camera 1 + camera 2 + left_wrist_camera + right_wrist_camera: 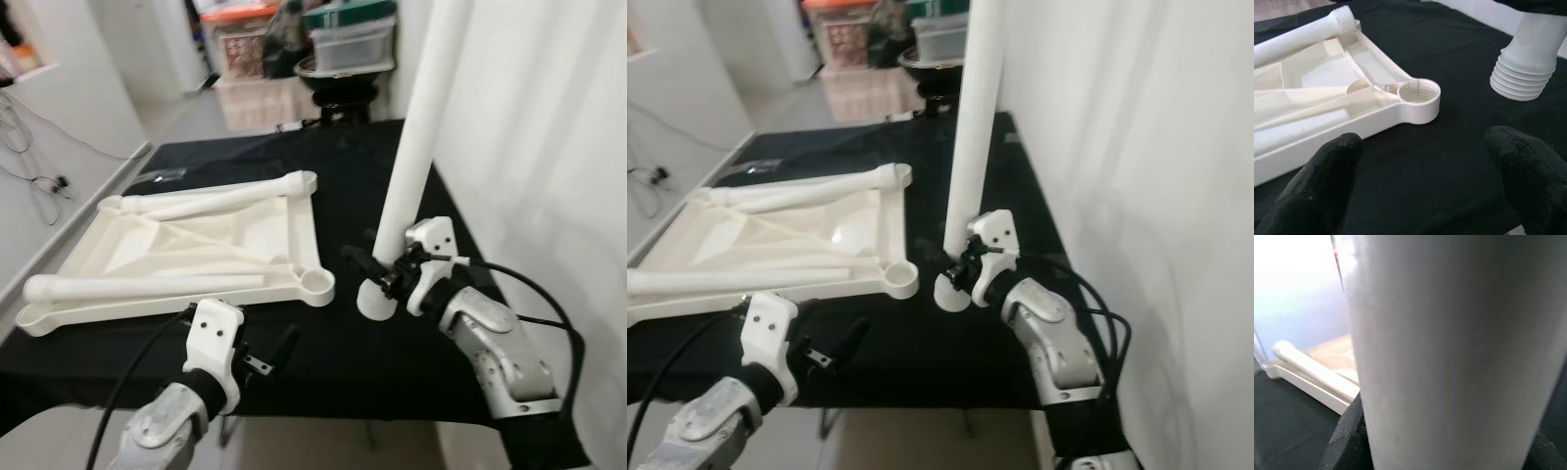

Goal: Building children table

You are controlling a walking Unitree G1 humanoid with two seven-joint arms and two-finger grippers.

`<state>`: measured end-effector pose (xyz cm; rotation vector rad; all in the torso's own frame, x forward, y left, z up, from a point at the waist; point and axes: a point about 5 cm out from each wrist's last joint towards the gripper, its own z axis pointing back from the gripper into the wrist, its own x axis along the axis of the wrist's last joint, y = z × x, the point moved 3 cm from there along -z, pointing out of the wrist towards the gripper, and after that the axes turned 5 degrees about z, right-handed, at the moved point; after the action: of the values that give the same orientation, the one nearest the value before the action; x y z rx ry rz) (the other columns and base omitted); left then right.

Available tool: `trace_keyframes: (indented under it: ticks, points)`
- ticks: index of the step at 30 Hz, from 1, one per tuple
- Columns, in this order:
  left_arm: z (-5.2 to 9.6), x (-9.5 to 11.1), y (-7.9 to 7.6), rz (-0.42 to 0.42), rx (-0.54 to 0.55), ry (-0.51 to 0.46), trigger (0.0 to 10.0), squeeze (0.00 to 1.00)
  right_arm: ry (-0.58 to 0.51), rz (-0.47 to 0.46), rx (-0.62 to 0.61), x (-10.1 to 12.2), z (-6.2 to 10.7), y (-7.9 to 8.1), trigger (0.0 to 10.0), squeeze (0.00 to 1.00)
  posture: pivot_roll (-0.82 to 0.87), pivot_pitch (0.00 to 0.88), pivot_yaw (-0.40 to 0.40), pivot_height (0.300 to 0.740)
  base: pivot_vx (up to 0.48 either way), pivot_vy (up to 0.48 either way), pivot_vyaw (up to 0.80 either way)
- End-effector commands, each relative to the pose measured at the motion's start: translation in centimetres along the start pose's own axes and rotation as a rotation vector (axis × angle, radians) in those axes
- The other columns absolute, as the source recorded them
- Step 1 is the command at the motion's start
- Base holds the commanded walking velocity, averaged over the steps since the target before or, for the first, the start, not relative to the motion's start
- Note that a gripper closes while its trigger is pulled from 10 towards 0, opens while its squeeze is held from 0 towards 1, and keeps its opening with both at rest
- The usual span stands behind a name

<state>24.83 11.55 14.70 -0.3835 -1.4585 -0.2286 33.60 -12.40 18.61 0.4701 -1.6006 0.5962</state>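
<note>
White plastic leg held upright by the right hand [384, 277], beside the upturned tabletop.

On the black-covered table [392, 176] lies the white plastic children's tabletop [245, 235], underside up. Three loose white tube legs [147, 286] rest on it, so four legs are counted together with the standing white leg [416, 147]. The right hand is closed around this leg just above its threaded end, which hangs above the cloth near the round threaded corner socket [1418, 93]. The left hand [1425, 176] hovers open before that socket, holding nothing. A likely risk: the long leg is gripped very low, so it could tip, or enter the socket crooked and cross the threads; the tabletop could also slide, because nothing holds it.
</note>
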Motion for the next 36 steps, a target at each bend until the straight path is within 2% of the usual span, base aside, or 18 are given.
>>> trace_keyframes:
  ticks: [1, 5, 13, 20, 27, 36]
  points:
    - [0.0, -0.4, 0.7, 0.002, 0.031, 0.015, 10.0, 0.0, -0.031, 0.005, 0.043, 0.8, -0.5, 0.9, 10.0, 0.0, -0.02, 0.054, 0.079, 0.74, 0.0, 0.48, 0.0]
    - [-0.1, -0.3, 1.0, -0.002, 0.046, 0.006, 10.0, 0.0, -0.022, 0.019, 0.063, 0.7, -0.6, 1.4, 10.0, 0.0, -0.02, 0.053, 0.079, 0.74, 0.0, 0.48, 0.0]
    - [-0.1, -0.4, 1.2, -0.012, 0.057, 0.023, 10.0, 0.0, -0.019, 0.031, 0.044, 0.6, -0.8, 1.4, 10.0, 0.0, -0.02, 0.06, 0.078, 0.74, 0.0, 0.0, 0.0]
    - [-0.3, -0.3, 1.7, 0.007, 0.085, 0.011, 10.0, 0.0, -0.019, 0.035, 0.02, 0.5, -0.8, 1.2, 10.0, 0.0, -0.03, 0.061, 0.077, 0.74, 0.0, 0.435, 0.0]
    - [-0.4, 0.0, 1.8, -0.013, 0.084, -0.007, 10.0, 0.0, -0.008, 0.031, -0.065, 0.2, -1.1, 0.5, 10.0, 0.0, -0.02, 0.061, 0.079, 0.74, 0.0, 0.0, 0.0]
    - [-0.3, 0.3, 1.8, -0.005, 0.082, -0.025, 10.0, 0.0, -0.042, -0.004, -0.041, 0.7, -1.5, 1.3, 10.0, 0.0, -0.02, 0.059, 0.078, 0.74, 0.22, 0.0, -0.3]
